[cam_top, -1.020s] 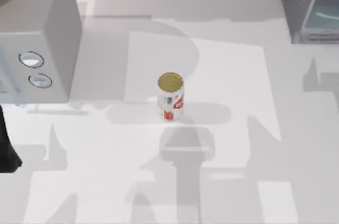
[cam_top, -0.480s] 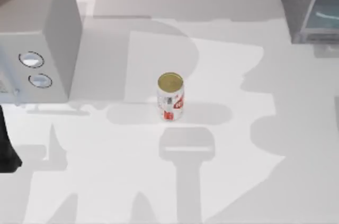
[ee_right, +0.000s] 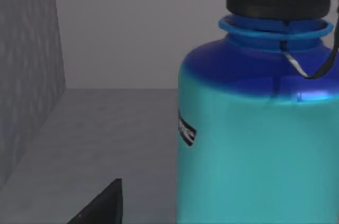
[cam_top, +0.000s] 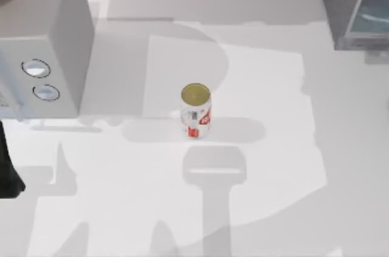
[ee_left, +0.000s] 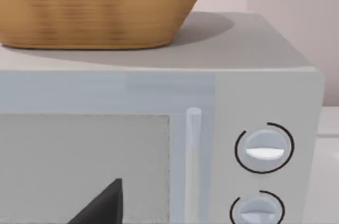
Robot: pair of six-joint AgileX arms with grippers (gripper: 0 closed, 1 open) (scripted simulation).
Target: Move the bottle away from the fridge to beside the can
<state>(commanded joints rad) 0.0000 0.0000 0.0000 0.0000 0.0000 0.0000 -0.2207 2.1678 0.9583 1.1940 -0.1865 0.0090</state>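
The can (cam_top: 196, 111), white with red markings and a gold top, stands upright in the middle of the table. The fridge (cam_top: 340, 8), grey with a pale glass door, fills the far right corner. In the right wrist view the bottle (ee_right: 254, 144) looms close: cyan body, dark blue shoulder, black cap and thin loop, standing upright on a grey surface. A dark part of my right gripper (ee_right: 103, 205) shows beside it, apart from the bottle. My left arm (cam_top: 7, 172) rests at the table's left edge, with a dark part of its gripper (ee_left: 103, 205) facing the microwave.
A grey microwave (cam_top: 55, 44) with two round dials stands at the far left, and a wicker basket (ee_left: 95, 7) sits on top of it. A grey speckled wall (ee_right: 26, 65) rises close beside the bottle. Broad shadows lie across the table's right side.
The shadows on the table's right side have shifted and spread toward the front. The can and the left arm have not moved.
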